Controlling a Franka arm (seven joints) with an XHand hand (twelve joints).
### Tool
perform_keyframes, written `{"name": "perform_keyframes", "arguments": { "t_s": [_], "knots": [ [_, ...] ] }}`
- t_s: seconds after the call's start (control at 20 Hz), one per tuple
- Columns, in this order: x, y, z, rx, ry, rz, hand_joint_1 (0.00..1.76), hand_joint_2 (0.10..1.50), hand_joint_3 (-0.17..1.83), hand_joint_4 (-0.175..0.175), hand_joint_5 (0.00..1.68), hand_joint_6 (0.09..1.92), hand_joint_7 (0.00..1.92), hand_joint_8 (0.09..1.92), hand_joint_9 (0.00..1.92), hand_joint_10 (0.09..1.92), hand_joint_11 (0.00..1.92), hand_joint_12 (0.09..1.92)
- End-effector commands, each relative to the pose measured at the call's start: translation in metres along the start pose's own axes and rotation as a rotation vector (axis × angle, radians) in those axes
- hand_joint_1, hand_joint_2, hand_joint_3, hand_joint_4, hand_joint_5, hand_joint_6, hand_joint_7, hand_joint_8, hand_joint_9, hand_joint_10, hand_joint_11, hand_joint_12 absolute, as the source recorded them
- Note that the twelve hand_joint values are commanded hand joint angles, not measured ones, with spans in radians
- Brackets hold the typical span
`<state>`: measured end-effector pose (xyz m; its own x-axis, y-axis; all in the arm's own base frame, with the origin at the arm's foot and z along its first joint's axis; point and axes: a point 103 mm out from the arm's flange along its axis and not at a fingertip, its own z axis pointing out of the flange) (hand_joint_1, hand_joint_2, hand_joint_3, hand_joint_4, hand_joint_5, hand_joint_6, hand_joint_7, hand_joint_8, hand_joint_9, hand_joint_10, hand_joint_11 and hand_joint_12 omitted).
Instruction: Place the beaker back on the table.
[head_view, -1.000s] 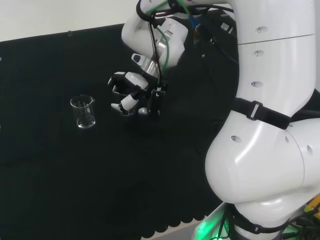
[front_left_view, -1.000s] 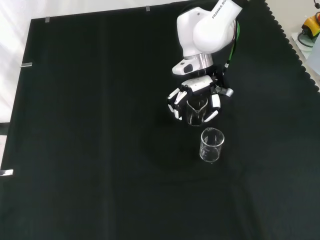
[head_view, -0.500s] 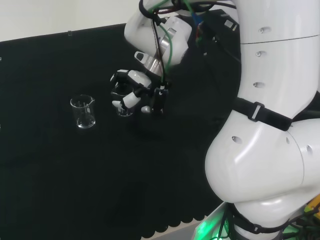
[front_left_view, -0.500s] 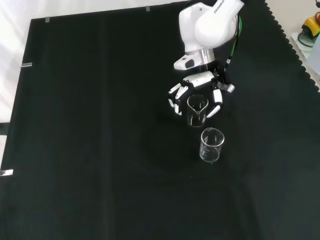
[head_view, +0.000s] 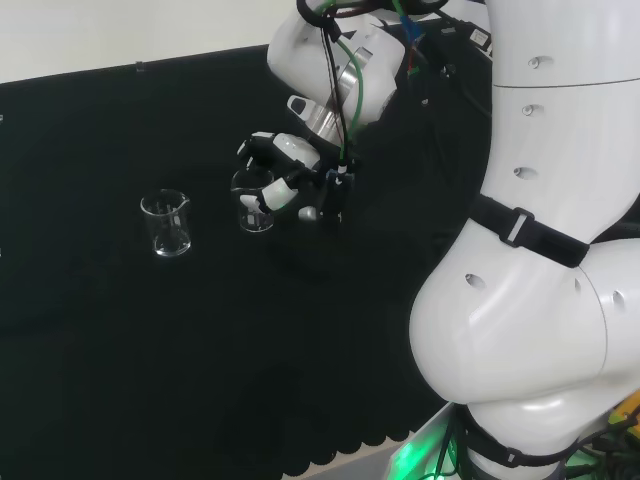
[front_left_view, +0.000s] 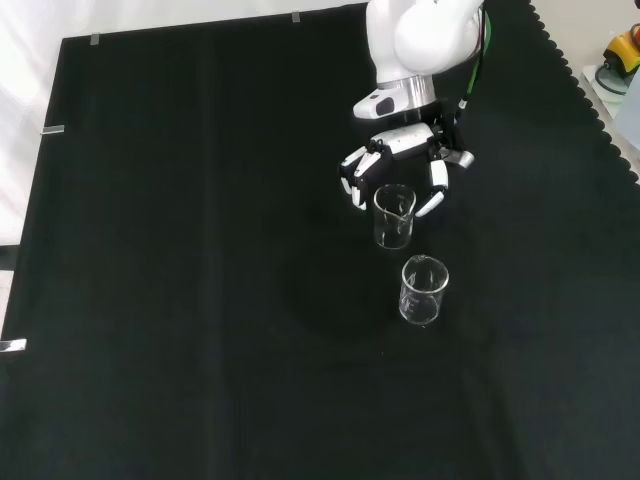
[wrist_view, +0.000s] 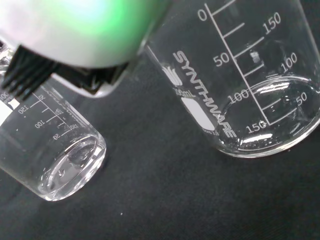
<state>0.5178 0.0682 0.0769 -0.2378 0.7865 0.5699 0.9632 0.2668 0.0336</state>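
From my station, the front view shows the black and white robot hand (front_left_view: 405, 160) in the upper middle of the frame, hanging from the white arm link (front_left_view: 420, 35) that comes in from the top edge. Its fingers (front_left_view: 437, 195) are spread and reach downward on either side of the rim of a clear glass beaker with printed graduations (front_left_view: 394, 216). I see a gap between the fingers and the glass on both sides, so the hand is open and has hold of nothing. The beaker stands upright on the black cloth (front_left_view: 200, 300), just below the hand.

A second clear glass beaker (front_left_view: 423, 290) stands upright a little lower and slightly to the right in that frame, near the first but not touching it.

In the head view I find the hand (head_view: 285, 170) in the upper middle of the frame, with the released beaker (head_view: 253, 201) just at its fingertips on the left. The second beaker (head_view: 166, 223) sits farther left, apart from it. The arm's big white links (head_view: 530, 300) take up the right side of the frame.

The wrist view shows both beakers close up on the cloth, one (wrist_view: 250, 85) with large graduation marks at upper right and one (wrist_view: 55, 155) at lower left, with a blurred white part of the hand (wrist_view: 75, 35) at upper left.
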Motion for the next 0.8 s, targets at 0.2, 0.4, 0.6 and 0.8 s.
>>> {"name": "perform_keyframes", "arguments": {
  "t_s": [0.2, 0.4, 0.6, 0.8],
  "knots": [
    [0.008, -0.004, -0.002, -0.008, -0.025, 0.007, 0.95, 0.3, 0.96, -0.087, 0.4, 0.76, 0.68, 0.73, 0.7, 0.69, 0.2, 1.36],
    [0.008, -0.011, -0.013, -0.026, -0.019, 0.003, 0.95, 0.3, 0.96, -0.087, 0.4, 0.75, 0.68, 0.73, 0.7, 0.69, 0.2, 1.36],
    [0.005, -0.023, -0.031, -0.028, -0.019, 0.015, 0.95, 0.3, 0.96, -0.087, 0.4, 0.75, 0.67, 0.72, 0.69, 0.69, 0.2, 1.36],
    [0.008, -0.029, -0.03, -0.013, -0.059, 0.012, 0.95, 0.3, 0.96, -0.087, 0.4, 0.75, 0.67, 0.72, 0.69, 0.69, 0.2, 1.36]
  ]
}}
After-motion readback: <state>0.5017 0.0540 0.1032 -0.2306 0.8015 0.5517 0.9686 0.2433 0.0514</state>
